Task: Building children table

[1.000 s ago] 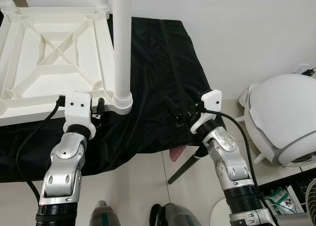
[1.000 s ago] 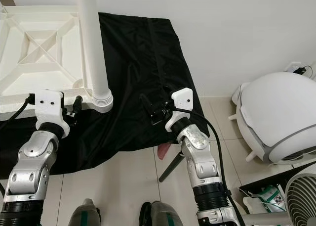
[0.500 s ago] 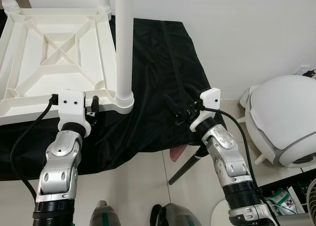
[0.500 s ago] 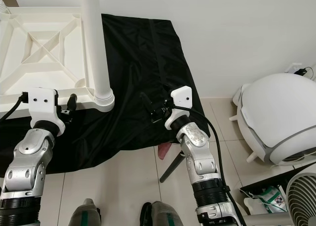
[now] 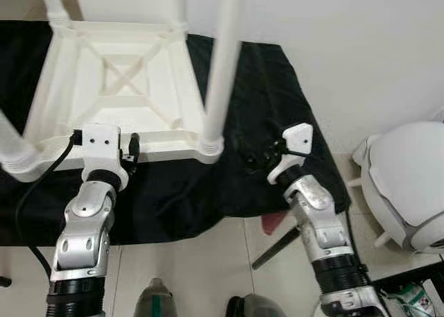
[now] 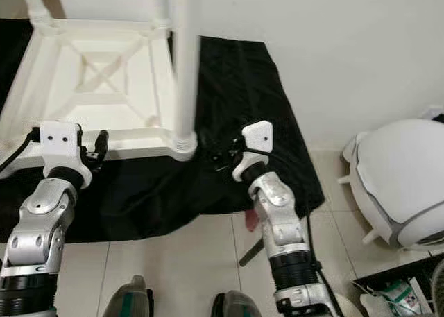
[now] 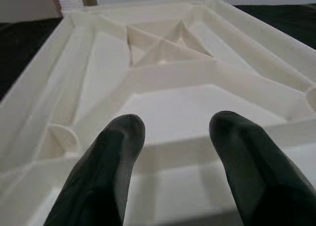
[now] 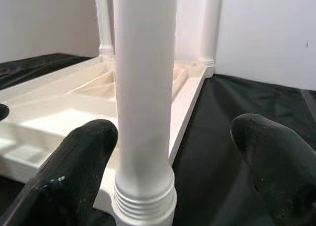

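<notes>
A white plastic children's table lies upside down on a black cloth, its legs pointing up. The near right leg stands in its corner socket. My left gripper is at the table's near rim, open, and the ribbed underside lies just beyond its fingers. My right gripper hovers over the cloth just right of that leg, also open. In the right wrist view the leg stands ahead between the two fingertips, apart from both.
A white domed appliance stands on the tiled floor to the right. A black rod and a pink scrap lie below the cloth's edge. The wall runs behind the table. My feet are at the bottom.
The camera has shifted, so the whole scene sits further right and the near left leg now shows. My right gripper is closer to the near right leg. The left gripper stays at the rim.
</notes>
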You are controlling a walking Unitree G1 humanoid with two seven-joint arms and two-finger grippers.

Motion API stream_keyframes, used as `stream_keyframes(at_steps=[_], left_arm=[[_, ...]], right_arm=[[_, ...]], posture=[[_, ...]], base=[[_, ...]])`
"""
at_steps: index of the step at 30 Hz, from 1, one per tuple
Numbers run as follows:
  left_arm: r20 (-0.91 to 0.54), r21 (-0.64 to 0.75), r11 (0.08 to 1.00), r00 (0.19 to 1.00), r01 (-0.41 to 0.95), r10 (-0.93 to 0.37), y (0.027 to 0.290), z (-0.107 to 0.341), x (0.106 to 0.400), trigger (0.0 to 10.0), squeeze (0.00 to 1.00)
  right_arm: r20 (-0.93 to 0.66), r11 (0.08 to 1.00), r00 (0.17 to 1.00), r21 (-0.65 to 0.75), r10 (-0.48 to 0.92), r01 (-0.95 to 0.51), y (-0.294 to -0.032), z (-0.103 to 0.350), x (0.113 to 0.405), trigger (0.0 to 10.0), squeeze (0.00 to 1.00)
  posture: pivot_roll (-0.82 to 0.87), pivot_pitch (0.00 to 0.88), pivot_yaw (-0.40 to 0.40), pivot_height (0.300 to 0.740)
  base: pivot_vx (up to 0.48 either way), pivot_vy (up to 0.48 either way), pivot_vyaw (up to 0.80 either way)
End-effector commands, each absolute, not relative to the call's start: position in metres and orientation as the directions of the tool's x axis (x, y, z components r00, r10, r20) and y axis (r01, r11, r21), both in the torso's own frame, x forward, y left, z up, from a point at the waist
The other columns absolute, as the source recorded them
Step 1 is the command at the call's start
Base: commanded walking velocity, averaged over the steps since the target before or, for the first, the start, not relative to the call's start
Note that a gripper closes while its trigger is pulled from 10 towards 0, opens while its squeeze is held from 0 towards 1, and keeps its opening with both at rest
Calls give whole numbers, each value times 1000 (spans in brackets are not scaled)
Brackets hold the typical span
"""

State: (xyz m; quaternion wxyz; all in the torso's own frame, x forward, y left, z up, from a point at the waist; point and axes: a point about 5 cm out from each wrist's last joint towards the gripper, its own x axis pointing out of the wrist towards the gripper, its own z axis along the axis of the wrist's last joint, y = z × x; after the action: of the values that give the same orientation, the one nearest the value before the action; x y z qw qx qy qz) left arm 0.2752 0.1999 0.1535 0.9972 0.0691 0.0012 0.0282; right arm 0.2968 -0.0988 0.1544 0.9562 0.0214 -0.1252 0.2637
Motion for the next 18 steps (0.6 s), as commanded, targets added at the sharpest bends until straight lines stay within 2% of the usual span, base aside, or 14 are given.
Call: stream_keyframes(at_steps=[1,7,18], left_arm=[[-16,132,991,999,-35,37,191,150,278,10000,0],[-4,198,980,1000,-19,20,187,151,278,10000,0],[7,230,973,1000,16,-18,184,153,277,10000,0]], right_arm=[[229,878,851,-36,472,-477,-110,149,298,10000,0],[230,879,852,-37,471,-476,-109,148,298,10000,0],[230,880,853,-36,468,-473,-109,146,297,10000,0]], posture=[[79,26,-88,740],[78,26,-88,740],[77,29,-87,740]], base=[[0,0,0],[0,0,0],[0,0,0]])
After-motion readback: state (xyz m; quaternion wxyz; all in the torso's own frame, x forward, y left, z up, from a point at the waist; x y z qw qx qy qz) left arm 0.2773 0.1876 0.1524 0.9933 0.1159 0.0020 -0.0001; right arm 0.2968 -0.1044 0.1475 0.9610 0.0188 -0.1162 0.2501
